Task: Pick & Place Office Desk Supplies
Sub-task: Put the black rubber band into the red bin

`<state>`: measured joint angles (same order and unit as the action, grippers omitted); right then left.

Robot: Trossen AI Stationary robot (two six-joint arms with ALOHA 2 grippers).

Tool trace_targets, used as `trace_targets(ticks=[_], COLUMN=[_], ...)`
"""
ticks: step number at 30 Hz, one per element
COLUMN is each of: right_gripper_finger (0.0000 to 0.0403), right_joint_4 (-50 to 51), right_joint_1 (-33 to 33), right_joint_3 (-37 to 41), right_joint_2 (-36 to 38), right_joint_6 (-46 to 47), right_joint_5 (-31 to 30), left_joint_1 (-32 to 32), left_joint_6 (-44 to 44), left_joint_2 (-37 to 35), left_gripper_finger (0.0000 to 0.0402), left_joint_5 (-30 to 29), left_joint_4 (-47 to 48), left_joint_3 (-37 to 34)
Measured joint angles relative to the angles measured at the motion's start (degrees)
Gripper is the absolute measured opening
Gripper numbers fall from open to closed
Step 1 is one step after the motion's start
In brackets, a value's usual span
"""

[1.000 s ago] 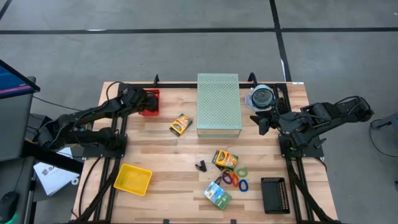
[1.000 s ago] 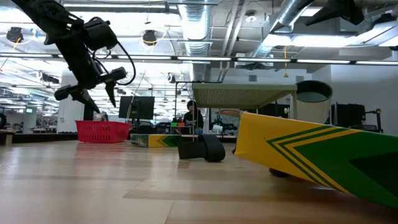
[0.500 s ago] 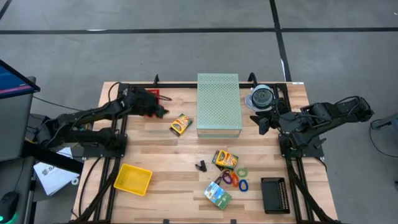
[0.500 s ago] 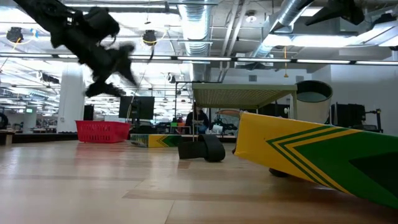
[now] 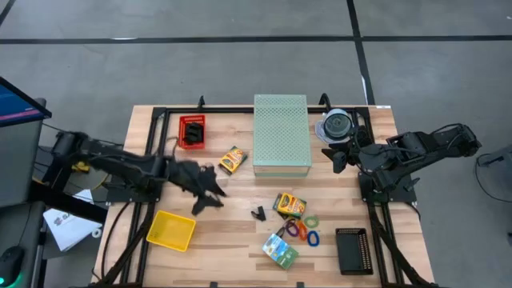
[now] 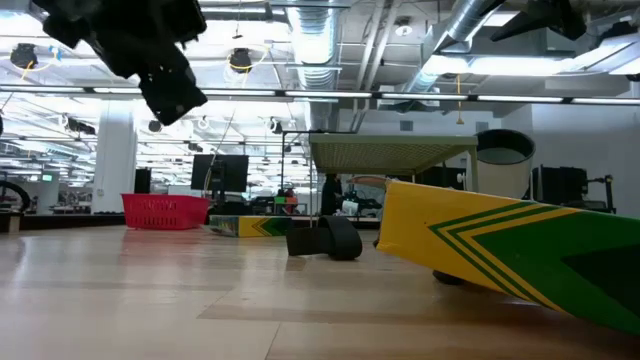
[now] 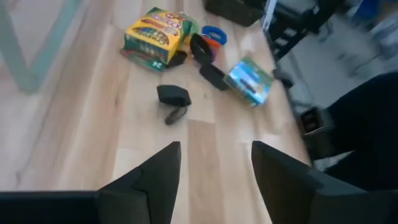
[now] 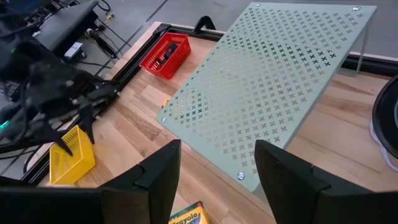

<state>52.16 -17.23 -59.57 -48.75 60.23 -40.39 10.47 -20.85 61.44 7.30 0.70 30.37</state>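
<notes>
The left gripper [image 5: 210, 192] has swung from the red basket [image 5: 192, 132] toward the binder clip [image 5: 258, 214], fingers apart and empty. Most supplies [image 5: 293, 228] remain loose mid-table; right gripper [image 5: 332, 156] waits open.

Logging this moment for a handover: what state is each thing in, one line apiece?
Left end effector: open, empty, above bare table near the binder clip.
Right end effector: open, empty, beside the perforated box.
Binder clip: loose on the table.
Red basket: upright, something dark inside.
Yellow basket: upright, looks empty.
Crayon box: lying flat, closed.
Perforated box: standing on legs.
</notes>
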Motion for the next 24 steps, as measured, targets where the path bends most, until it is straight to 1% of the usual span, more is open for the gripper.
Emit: trace_targets(ticks=[3, 5, 7, 9, 13, 15, 21, 24], right_gripper_finger=[0.0202, 0.0202, 0.0202, 0.0202, 0.0202, 0.0202, 0.0202, 0.0202], right_joint_4=[0.2, 0.2, 0.2, 0.1, 0.2, 0.2, 0.7, 0.7], right_joint_1=[0.0, 0.0, 0.0, 0.0, 0.0, 0.0, 0.0, 0.0], right_joint_3=[0.0, 0.0, 0.0, 0.0, 0.0, 0.0, 0.0, 0.0], right_joint_2=[0.0, 0.0, 0.0, 0.0, 0.0, 0.0, 0.0, 0.0], right_joint_6=[0.2, 0.3, 0.3, 0.6, 0.7, 0.7, 0.7, 0.9], right_joint_5=[0.0, 0.0, 0.0, 0.0, 0.0, 0.1, 0.1, 0.1], left_joint_1=[5.3, 7.4, 8.0, 7.4, 5.2, 4.1, 3.8, 3.8], left_joint_6=[4.3, 6.6, 8.5, 9.7, 10.5, 11.4, 16.1, 17.9], left_joint_2=[3.8, 6.6, 10.1, 13.6, 20.7, 23.8, 32.0, 35.4], left_gripper_finger=[0.0211, 0.0221, 0.023, 0.0237, 0.0243, 0.0242, 0.0231, 0.0232], left_joint_5=[-6.1, -9.6, -12.9, -14.2, -14.3, -12.9, -9.3, -8.9], left_joint_4=[-2.0, -4.6, -7.9, -12.3, -20.2, -23.1, -24.2, -24.2], left_joint_3=[0.0, 0.0, 0.0, 0.0, 0.0, 0.0, 4.1, 6.7])
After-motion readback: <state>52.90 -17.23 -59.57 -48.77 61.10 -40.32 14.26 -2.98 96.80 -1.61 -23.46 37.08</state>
